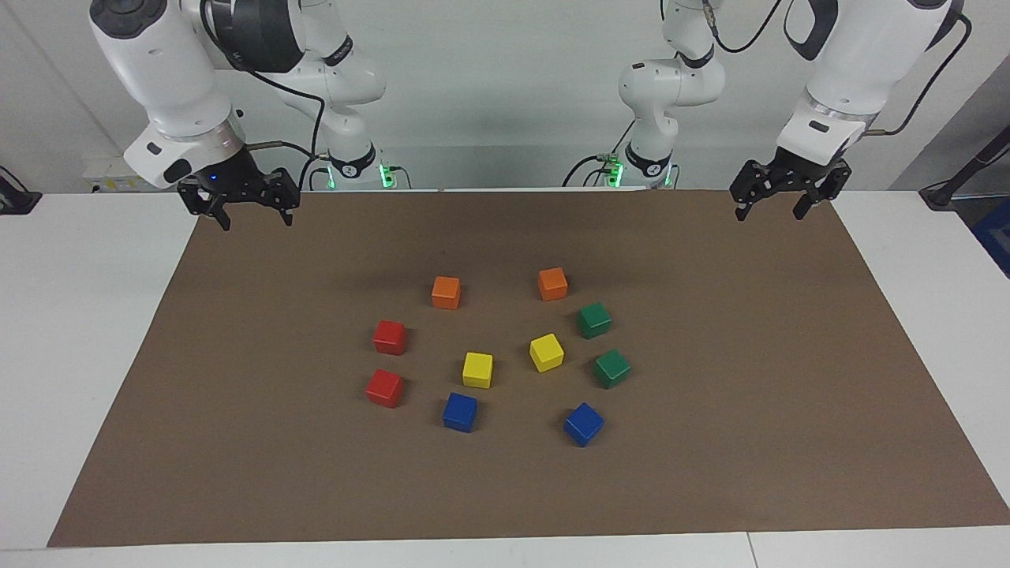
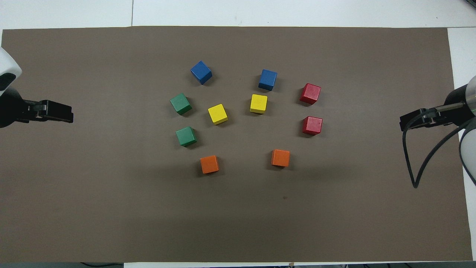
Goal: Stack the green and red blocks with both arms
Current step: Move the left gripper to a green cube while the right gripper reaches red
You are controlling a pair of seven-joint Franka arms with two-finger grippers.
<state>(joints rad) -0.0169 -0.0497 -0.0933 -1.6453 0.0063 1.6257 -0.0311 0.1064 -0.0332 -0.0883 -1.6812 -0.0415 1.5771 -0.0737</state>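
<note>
Two big white robot arms are waiting at their own edge of a flat brown paper mat (image 1: 237, 442) that is lying on a white table (image 1: 79, 315). The right gripper (image 1: 248, 214) is hanging over the mat at the right arm's end, with its little black claw standing wide and holding nothing. The left gripper (image 1: 772, 207) is hanging over the mat at the left arm's end, wide too and holding nothing. Ten small square wooden blocks are sitting apart in the middle of the mat. Nearest to the robots are two orange blocks (image 1: 446, 292) (image 1: 552, 283). A bit farther out, two dark green blocks (image 1: 593, 319) (image 1: 611, 368) are sitting near each other toward the left arm's end, and two bright red blocks (image 1: 390, 337) (image 1: 384, 387) toward the right arm's end. Two yellow blocks (image 1: 477, 369) (image 1: 546, 352) are sitting between the greens and the reds. Farthest out are two blue blocks (image 1: 460, 412) (image 1: 584, 424). No block is sitting on another.
</note>
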